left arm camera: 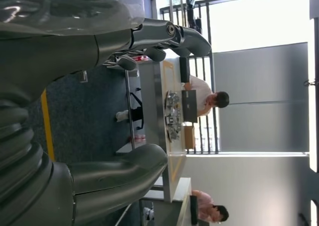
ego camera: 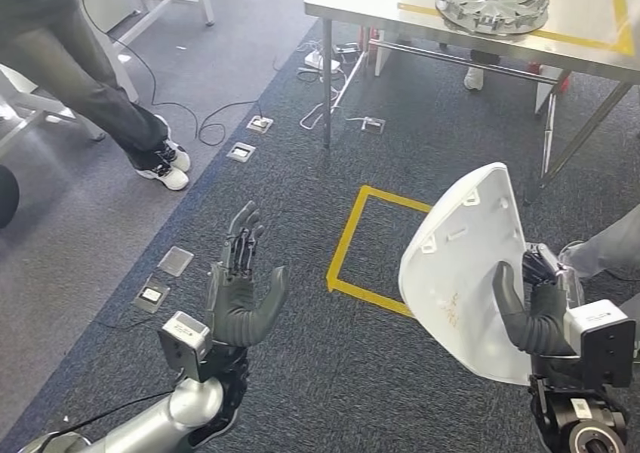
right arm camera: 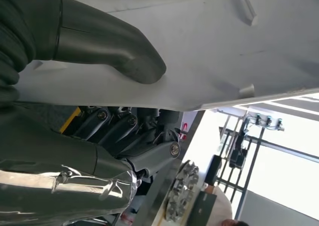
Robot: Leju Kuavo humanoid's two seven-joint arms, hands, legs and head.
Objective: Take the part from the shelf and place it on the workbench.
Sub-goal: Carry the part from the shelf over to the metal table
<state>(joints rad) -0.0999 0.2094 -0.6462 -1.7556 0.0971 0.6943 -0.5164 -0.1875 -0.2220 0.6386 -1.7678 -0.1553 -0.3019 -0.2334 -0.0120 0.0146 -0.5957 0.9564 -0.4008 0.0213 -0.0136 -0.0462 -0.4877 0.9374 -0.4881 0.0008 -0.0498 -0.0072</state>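
The right hand [ego camera: 537, 308] grips the white part [ego camera: 462, 263] by its right edge, thumb pressed on the inner face and the fingers hidden behind it. The part is held upright above the carpet, well short of the desk [ego camera: 362, 1]. The left hand [ego camera: 240, 288] is spread, holding nothing. A silver wheel cover [ego camera: 490, 1] lies on the desk, whose far side is cut off.

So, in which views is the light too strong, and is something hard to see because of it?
Left wrist view: the windows are blown out and the left hand is dark and close. Right wrist view: bright window glare in a corner, while the white part looks grey in shade. Head view: even light; the silver wheel cover glints.
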